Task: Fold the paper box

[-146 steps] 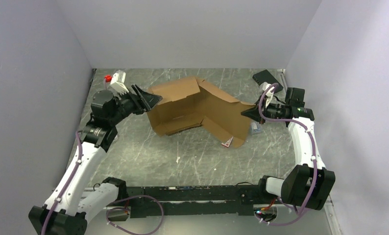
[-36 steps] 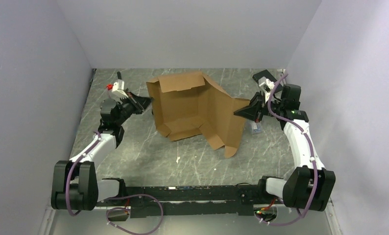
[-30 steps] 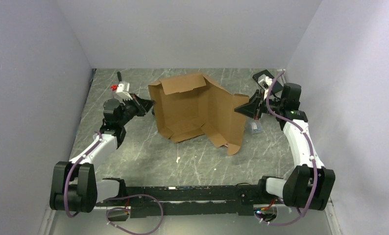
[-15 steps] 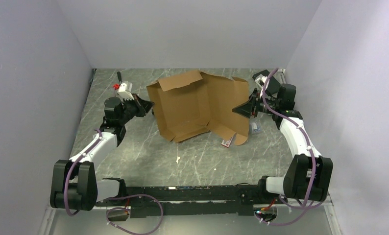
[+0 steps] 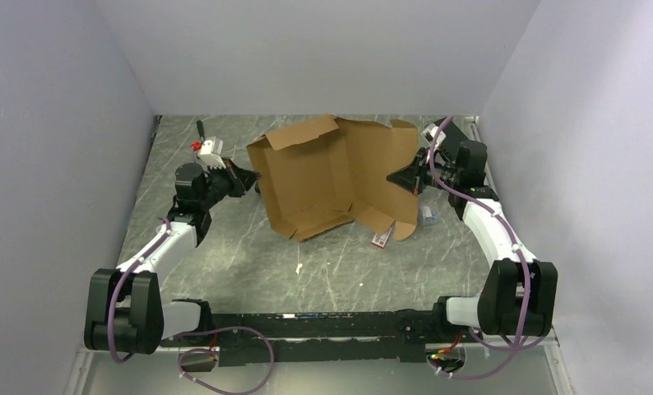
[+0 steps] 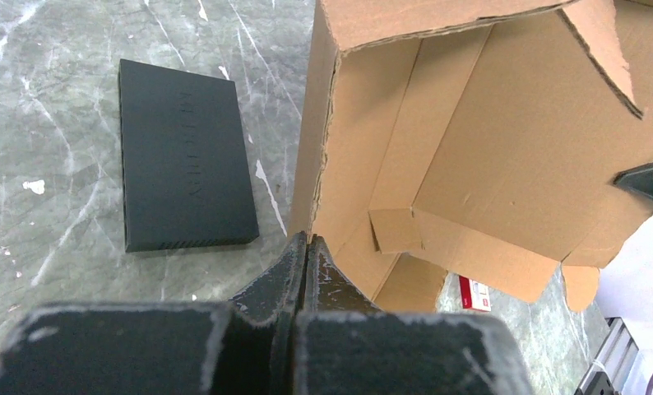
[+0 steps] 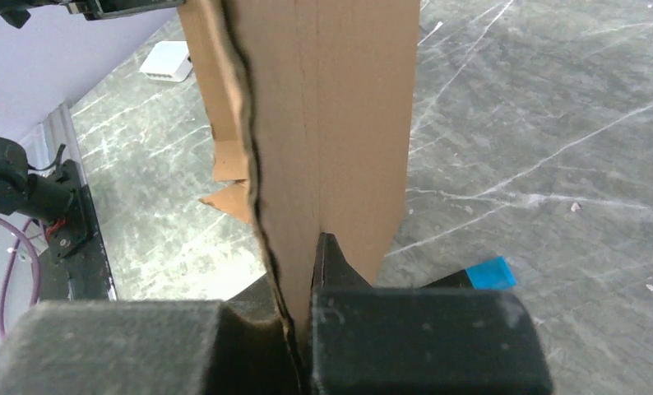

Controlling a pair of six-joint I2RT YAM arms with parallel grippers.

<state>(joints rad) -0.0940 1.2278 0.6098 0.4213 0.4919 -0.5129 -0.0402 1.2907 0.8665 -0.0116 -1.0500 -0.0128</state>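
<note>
Top external view: the paper box sits at the far middle of the bench, half-formed, its brown inside turned up and toward the near side
Long axis: runs left to right across the bench; the tray part lies left, the wide lid panel rises at the right; small flaps trail along the near edge
Left fingers: the left fingers appear closed on the lower edge of the box's left wall in the left wrist view; a black flat box lies just beside that wall
Right fingers: the right fingers are clamped on the edge of the right panel; the cardboard stands upright between them
Handling: I judge it light and not slippery; stiff across each panel, yet hinging freely at the scores, so loose flaps will swing; edges crush or tear under a hard pinch
Where to hold: panel edges close to a crease, one side each; a grip far from the crease would likely bow the panel
Step in hand: probably bringing the right panel over the tray
</note>
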